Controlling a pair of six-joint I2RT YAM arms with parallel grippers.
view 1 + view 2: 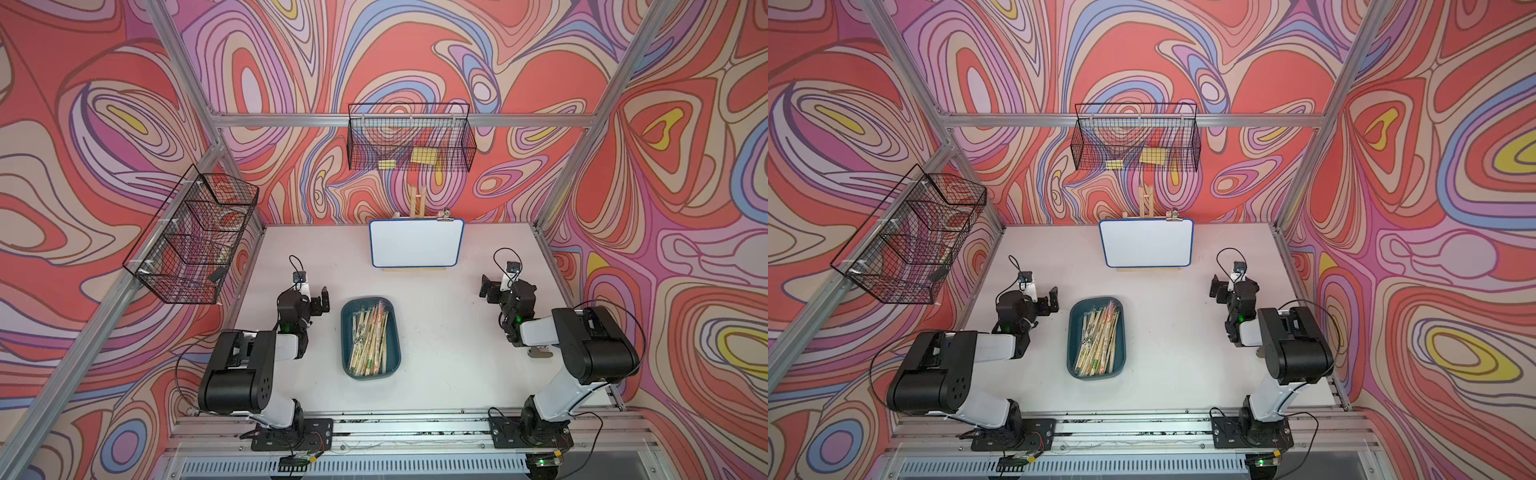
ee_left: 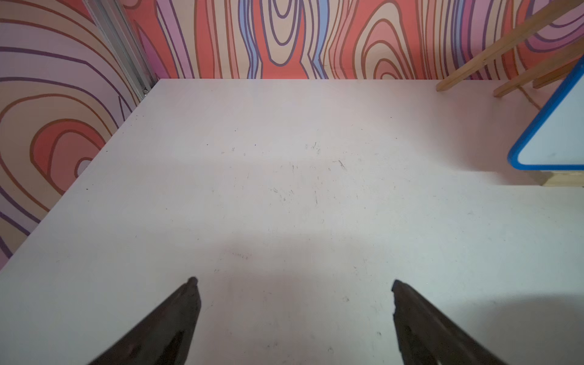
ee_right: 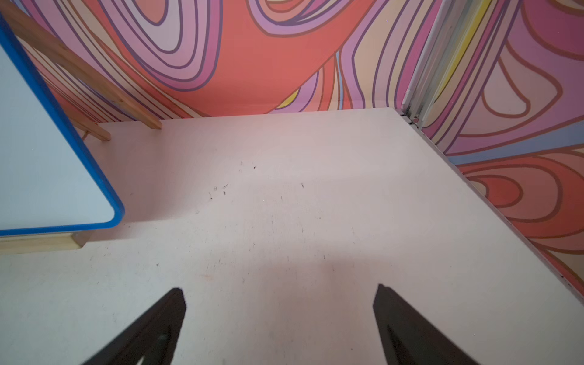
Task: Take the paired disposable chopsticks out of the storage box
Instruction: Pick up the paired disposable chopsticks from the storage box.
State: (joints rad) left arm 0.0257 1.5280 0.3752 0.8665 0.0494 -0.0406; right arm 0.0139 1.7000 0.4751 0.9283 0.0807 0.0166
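Note:
The storage box [image 1: 347,332] [image 1: 1073,336], a shallow dark teal tray, lies left of the middle of the white table in both top views. It holds a heap of paired disposable chopsticks [image 1: 371,338] [image 1: 1098,345] in clear sleeves with green and orange print. My left gripper [image 1: 321,302] [image 1: 1048,301] hovers just left of the box's far end, open and empty. My right gripper [image 1: 488,286] [image 1: 1219,287] is well to the right of the box, also open and empty. Both wrist views show only bare table between the spread left gripper [image 2: 293,282] and right gripper [image 3: 279,290]; box and chopsticks are out of view there.
A blue-framed whiteboard [image 1: 417,243] [image 1: 1147,243] stands on a wooden easel [image 1: 417,201] at the back of the table. Black wire baskets hang on the back wall [image 1: 409,143] and the left wall [image 1: 195,241]. Aluminium frame posts mark the table's far corners.

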